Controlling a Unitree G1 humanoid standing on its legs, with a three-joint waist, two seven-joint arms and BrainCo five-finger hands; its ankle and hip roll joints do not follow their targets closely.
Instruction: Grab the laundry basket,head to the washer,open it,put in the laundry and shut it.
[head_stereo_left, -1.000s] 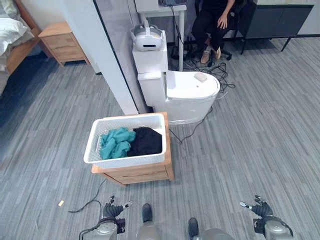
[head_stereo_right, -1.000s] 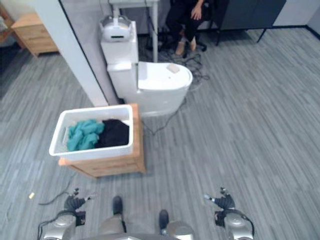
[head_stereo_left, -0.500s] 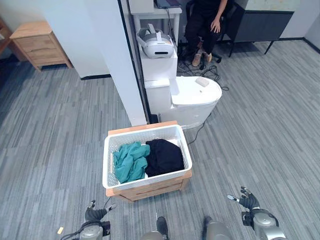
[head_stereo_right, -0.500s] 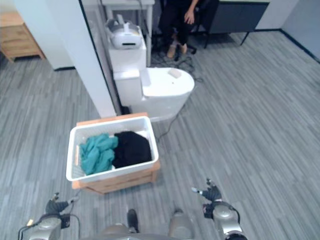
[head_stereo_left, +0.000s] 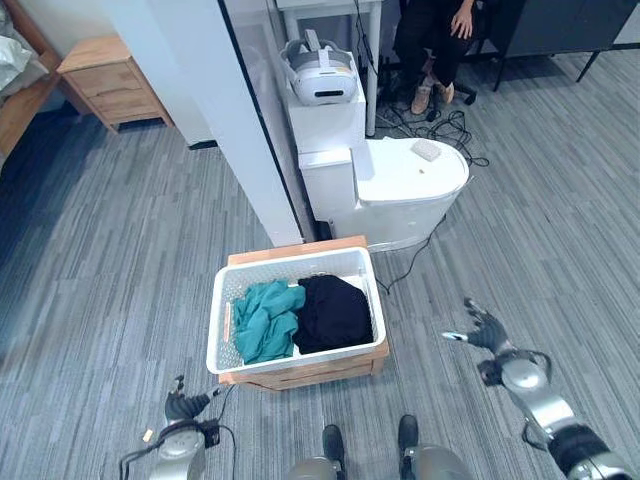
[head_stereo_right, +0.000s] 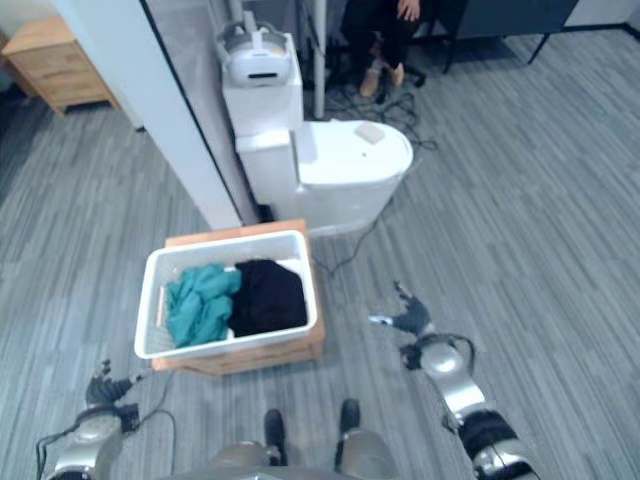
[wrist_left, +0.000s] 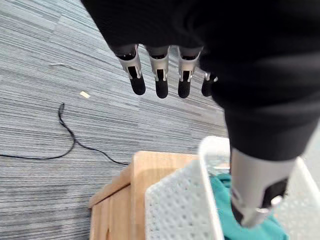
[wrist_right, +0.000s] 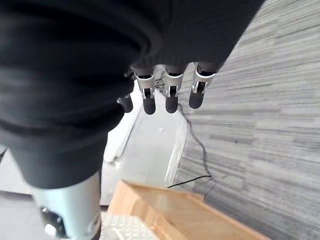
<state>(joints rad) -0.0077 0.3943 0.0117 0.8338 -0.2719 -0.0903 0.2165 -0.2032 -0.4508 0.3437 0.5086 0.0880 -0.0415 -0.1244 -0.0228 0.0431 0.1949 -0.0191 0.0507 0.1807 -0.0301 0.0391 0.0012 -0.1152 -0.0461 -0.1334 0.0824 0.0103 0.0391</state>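
A: Any writing to read, going from the left?

B: None legible. Far left there is a wooden nightstand (head_stereo_left: 108, 80) by the wall, then grey plank floor (head_stereo_left: 110, 250), nothing printed on either.

A: The left hand?

B: The left hand (head_stereo_left: 182, 408) hangs low beside the robot, just off the near left corner of the stand. In its wrist view the fingers (wrist_left: 161, 82) hang straight and spread, holding nothing.

A: And the basket?

B: The white laundry basket (head_stereo_left: 225, 352) sits on a low wooden stand (head_stereo_left: 305, 370), untouched by either hand. Inside, a teal garment (head_stereo_left: 265, 320) fills the left half and a black garment (head_stereo_left: 334, 312) the right, touching each other.

A: Behind it?

B: A white toilet (head_stereo_left: 400, 190) with a small pale block (head_stereo_left: 426, 150) on its lid, and a white headset (head_stereo_left: 320, 72) on the tank. A seated person's legs (head_stereo_left: 432, 50) show beyond.

A: The right hand?

B: The right hand (head_stereo_left: 483, 330) is raised to the right of the basket, clear of it, fingers (wrist_right: 171, 95) straight and apart, empty.
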